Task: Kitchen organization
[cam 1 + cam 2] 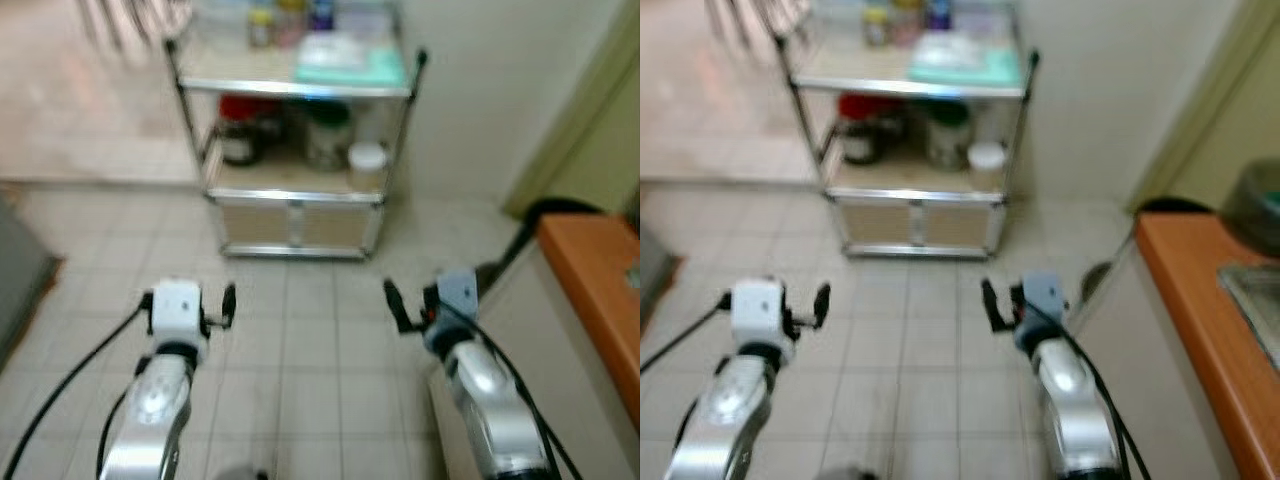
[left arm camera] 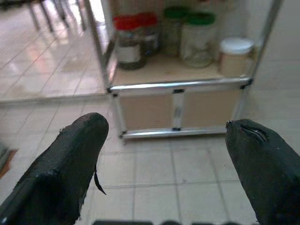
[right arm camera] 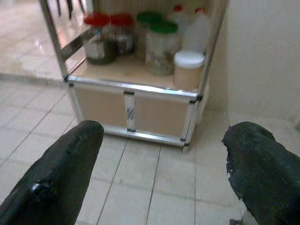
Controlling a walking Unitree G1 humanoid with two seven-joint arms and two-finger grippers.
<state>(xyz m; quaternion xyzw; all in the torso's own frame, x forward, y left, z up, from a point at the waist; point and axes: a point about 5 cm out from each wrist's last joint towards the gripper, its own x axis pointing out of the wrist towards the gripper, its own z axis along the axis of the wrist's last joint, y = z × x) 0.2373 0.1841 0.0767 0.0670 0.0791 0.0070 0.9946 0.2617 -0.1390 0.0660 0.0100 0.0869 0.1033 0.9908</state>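
Both arms raised short of the cart: left pincer and right pincer spread, empty, likely readied for approach. Beyond, jars crowd its middle shelf; the counter lies right of it.

Home kitchen, by every sign. Pale tiled floor underfoot. Metal-framed rack against a plain wall, with cupboard doors at the bottom. Middle shelf crowded with jars, red lids and green, plus a white-lidded tub. Orange counter with a sink on the right.
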